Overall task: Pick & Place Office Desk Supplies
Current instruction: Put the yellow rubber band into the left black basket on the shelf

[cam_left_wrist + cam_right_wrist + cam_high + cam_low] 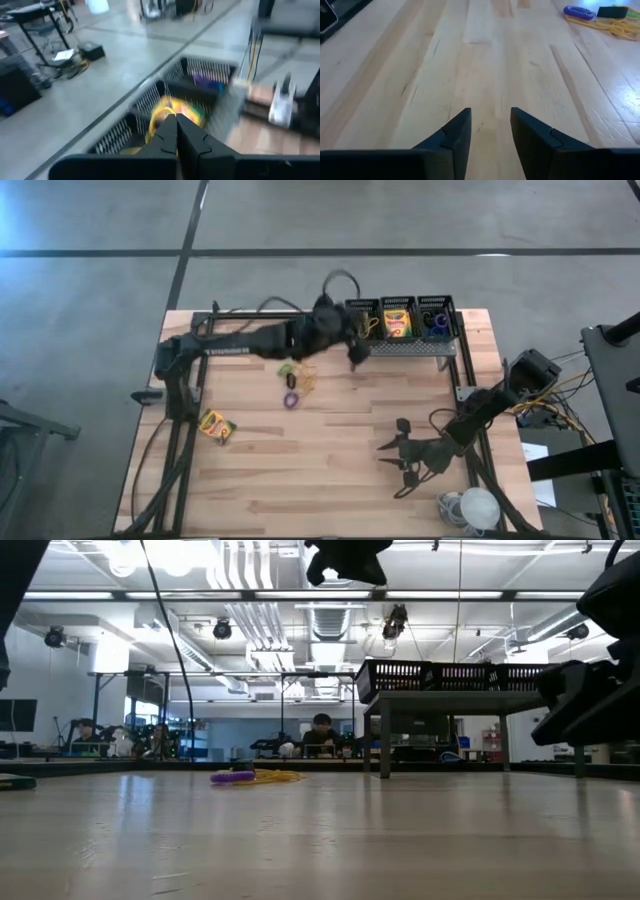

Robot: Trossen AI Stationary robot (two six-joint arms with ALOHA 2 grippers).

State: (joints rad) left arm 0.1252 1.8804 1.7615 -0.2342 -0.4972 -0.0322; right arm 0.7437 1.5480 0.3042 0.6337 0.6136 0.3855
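While the pale plank bench (330, 470) sits in an open lab with grey floor and ceiling lights, left tool (352, 352) hangs with fingers pressed together, holding a thin yellow rubber band, just before three black mesh bins (400, 318) on a perforated grey stand (410, 348). Crayon box (216, 425) lies near the left edge; purple ring (291, 399) and yellow rubber bands (305, 378) mid-bench. Right tool (392, 463) rests low, fingers apart, bare wood ahead

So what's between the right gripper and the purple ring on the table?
Only bare wood. The right wrist view shows the open right gripper facing empty planks up to the purple ring; the high view agrees.
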